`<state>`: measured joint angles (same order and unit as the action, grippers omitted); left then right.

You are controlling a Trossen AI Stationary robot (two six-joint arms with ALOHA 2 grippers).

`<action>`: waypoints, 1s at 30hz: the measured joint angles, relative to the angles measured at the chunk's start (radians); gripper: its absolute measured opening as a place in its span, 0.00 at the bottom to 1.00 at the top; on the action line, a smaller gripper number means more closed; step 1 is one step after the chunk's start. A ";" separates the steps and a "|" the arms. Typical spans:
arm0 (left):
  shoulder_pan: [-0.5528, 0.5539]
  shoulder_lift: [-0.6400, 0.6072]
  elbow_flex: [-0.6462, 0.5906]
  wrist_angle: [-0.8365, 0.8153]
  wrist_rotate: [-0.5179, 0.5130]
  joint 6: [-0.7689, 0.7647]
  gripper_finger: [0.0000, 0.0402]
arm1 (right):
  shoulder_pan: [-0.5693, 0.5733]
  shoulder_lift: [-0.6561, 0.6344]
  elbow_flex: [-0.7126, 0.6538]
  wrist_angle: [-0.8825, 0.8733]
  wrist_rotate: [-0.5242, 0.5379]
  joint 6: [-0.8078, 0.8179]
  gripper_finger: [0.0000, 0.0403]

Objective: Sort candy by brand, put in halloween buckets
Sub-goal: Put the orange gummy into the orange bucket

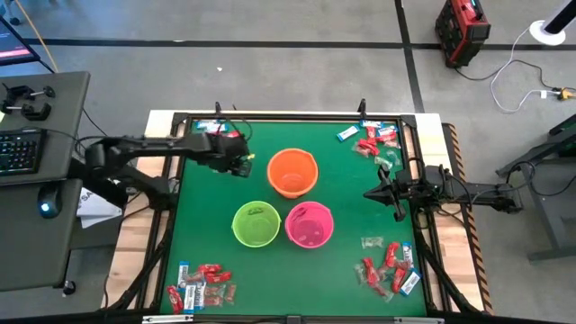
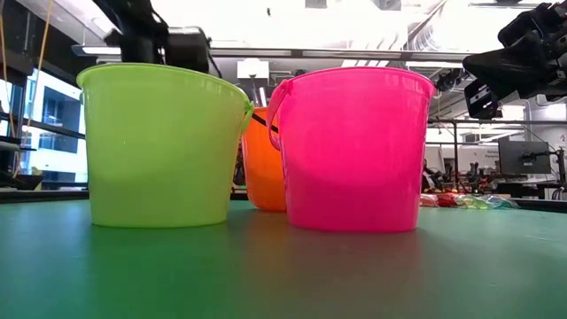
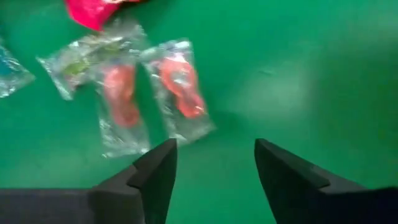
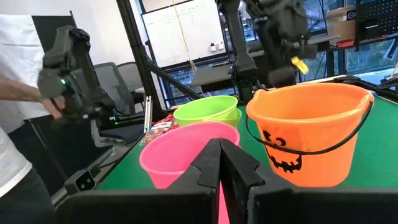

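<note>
The left gripper (image 1: pixel 245 165) is hanging over the far-left part of the green felt tabletop (image 1: pixel 342 193), just left of the round orange plastic bucket (image 1: pixel 292 172). Its two dark fingers (image 3: pixel 155 174) are standing well apart with nothing between them, and bare green cloth is lying open under them. Clear-wrapped candies with red pieces inside (image 3: pixel 177 90) are lying flat just beyond the fingertips.

The right gripper (image 1: pixel 369 193) is waiting over the right side of the table, pointing toward the buckets, its fingers pressed together and holding nothing.

The three pails are crowding the middle: the orange one farthest, the lime green plastic bucket (image 1: pixel 256 223) and the hot pink plastic bucket (image 1: pixel 310 224) side by side nearer. Open cloth is running between them and the black frame rail (image 1: pixel 288 116) at the table edges.

More small wrapped candies are sitting in heaps at the far-right corner (image 1: pixel 373 140), the near-right corner (image 1: pixel 389 268) and the near-left corner (image 1: pixel 200 286).

A person's white sleeve (image 4: pixel 15 74) is showing beyond the table.
</note>
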<state>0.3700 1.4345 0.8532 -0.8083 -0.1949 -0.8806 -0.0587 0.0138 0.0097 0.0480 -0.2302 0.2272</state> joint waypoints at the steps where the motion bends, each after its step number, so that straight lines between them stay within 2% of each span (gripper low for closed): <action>1: 0.012 0.025 -0.002 0.004 -0.017 -0.001 0.54 | 0.000 0.000 0.000 0.000 0.000 0.000 0.00; 7: 0.081 0.142 -0.003 0.025 -0.041 0.007 0.56 | 0.000 0.000 0.000 0.000 0.000 0.000 0.00; 10: 0.096 0.182 -0.003 0.079 0.001 0.052 0.56 | 0.000 0.000 0.000 0.000 0.000 0.000 0.00; 14: 0.097 0.205 -0.003 0.132 0.036 0.072 0.56 | 0.000 0.000 0.000 0.000 0.000 0.000 0.00; 19: 0.097 0.205 -0.003 0.154 0.030 0.086 0.54 | 0.000 0.000 0.000 0.000 0.000 0.000 0.00; 21: 0.096 0.205 -0.003 0.155 0.032 0.104 0.49 | 0.000 0.000 0.000 0.000 0.000 0.000 0.00; 23: 0.091 0.205 -0.003 0.155 0.038 0.114 0.40 | 0.000 0.000 0.000 0.000 0.000 0.000 0.00; 28: 0.087 0.177 -0.004 0.109 0.089 0.116 0.07 | 0.000 0.000 0.000 0.000 0.000 0.000 0.00; 30: 0.087 0.130 -0.004 0.095 0.091 0.119 0.04 | 0.000 0.000 0.000 0.000 0.000 0.000 0.00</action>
<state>0.4572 1.5645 0.8497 -0.7137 -0.1036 -0.7621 -0.0586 0.0139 0.0099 0.0481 -0.2304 0.2272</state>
